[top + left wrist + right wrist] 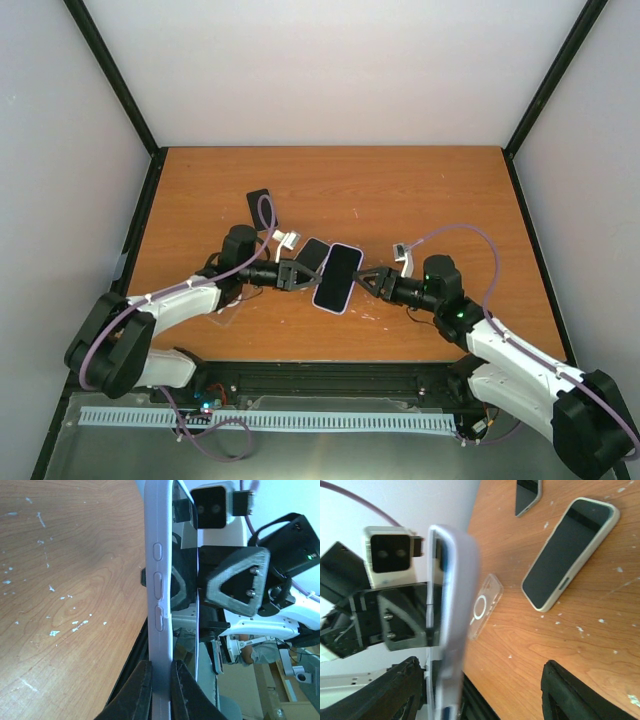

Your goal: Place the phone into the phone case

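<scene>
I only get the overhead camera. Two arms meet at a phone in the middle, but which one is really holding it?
Observer: The left pincer. Its own camera shows both fingers clamped on the edge of the lilac phone case.
Operator: And the right one?
Observer: The right pincer is wide open. The case stands between its fingers, with a broad gap on one side.
Operator: Is there anything small on the wood that I'm missing?
Observer: Yes, a clear case with a white ring on it lies flat on the table, just beyond the held one.
</scene>
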### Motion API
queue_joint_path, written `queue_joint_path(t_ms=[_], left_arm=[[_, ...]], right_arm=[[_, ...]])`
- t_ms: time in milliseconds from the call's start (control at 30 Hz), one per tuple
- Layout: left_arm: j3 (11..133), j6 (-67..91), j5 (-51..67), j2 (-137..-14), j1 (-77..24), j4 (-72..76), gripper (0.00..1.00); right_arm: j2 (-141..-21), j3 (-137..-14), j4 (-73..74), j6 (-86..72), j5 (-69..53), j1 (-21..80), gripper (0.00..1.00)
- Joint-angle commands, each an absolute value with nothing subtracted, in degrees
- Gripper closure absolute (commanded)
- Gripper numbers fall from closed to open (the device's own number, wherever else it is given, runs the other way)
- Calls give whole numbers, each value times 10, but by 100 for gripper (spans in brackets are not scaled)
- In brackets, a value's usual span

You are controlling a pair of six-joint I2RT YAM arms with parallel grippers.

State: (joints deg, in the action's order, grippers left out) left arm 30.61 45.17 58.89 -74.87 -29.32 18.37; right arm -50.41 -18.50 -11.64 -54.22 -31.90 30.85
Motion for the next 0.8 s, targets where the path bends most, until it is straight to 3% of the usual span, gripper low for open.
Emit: queue_joint_path(t_ms=[0,500,567,667,767], left_arm=[[337,472,587,-778,-294,256,100],[342,508,597,-841,-294,334,100],[341,512,598,-846,-294,338,100],[341,511,595,-849,-294,338,98],[344,507,587,-851,-294,323,84]], right_arm=[[-510,-184,-177,-564,-352,308,36],[-599,-203,-225,-589,-348,309,47],[-613,-204,-239,-594,-352,309,55],[-627,-208,-246,-592,-352,308,76],[-639,-217,-229,-576,-346,308,91]])
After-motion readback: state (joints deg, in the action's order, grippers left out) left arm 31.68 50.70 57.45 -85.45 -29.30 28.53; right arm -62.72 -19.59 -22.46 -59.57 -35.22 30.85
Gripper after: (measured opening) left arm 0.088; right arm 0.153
